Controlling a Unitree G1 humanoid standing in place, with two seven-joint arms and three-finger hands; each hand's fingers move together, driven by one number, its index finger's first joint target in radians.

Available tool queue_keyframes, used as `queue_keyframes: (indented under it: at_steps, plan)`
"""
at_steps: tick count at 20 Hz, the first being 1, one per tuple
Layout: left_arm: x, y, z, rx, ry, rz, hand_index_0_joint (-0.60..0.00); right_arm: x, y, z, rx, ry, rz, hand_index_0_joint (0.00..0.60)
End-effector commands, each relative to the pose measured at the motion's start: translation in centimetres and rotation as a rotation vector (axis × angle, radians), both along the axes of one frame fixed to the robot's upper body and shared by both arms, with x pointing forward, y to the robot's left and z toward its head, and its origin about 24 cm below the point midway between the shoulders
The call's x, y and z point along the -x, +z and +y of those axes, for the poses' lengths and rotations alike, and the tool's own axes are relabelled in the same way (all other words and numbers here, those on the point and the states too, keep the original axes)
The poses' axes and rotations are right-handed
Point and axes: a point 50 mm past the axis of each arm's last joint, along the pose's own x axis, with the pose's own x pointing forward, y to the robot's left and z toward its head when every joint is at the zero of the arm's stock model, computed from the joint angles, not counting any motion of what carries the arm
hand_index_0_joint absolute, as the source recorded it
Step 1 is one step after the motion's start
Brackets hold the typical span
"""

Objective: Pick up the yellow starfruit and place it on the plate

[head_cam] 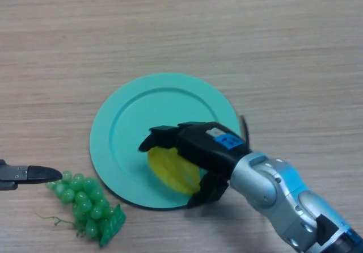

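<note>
Wood-grain worktop [170, 26] — right robot hand [195, 148] grasping yellow starfruit [170, 171] over teal plate [164, 102], near edge. Left robot hand [22, 175] idle, fingers unclear. Risk: release so close to rim — fruit rolls off.

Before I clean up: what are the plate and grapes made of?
Plate: probably plastic, uniform teal with a smooth matte face and moulded rim. Green grapes: likely artificial plastic or rubber, glossy translucent beads with a stiff leaf.
</note>
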Motion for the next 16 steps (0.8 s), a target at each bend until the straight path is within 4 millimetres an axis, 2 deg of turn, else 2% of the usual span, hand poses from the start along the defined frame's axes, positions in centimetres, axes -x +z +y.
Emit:
queue_keyframes:
  at_steps: [1, 7, 11, 12, 13, 16]
  plan:
    - [1.4, 3.4, 0.3, -0.09, 0.054, -0.251, 0.0, -0.7, 5.4, 0.2, -0.218, 0.013, -0.195, 0.0]
    - [1.4, 3.5, 0.0, -0.1, 0.048, -0.249, 0.0, -0.7, 9.2, -1.8, -0.372, -0.028, -0.289, 0.0]
    - [0.9, 4.0, -1.0, -0.141, 0.033, -0.243, 0.0, 2.2, 9.8, -4.9, -0.485, -0.001, -0.253, 0.0]
    - [0.7, 4.1, -1.8, -0.144, 0.011, -0.237, 0.0, 3.3, 10.2, -6.1, -0.535, 0.0, -0.283, 0.0]
    - [0.7, 4.1, -2.1, -0.148, -0.005, -0.226, 0.0, 3.6, 10.2, -6.4, -0.552, -0.004, -0.285, 0.0]
    - [0.8, 4.1, -3.2, -0.144, -0.063, -0.21, 0.0, 5.8, 10.9, -8.8, -0.704, -0.047, -0.279, 0.0]
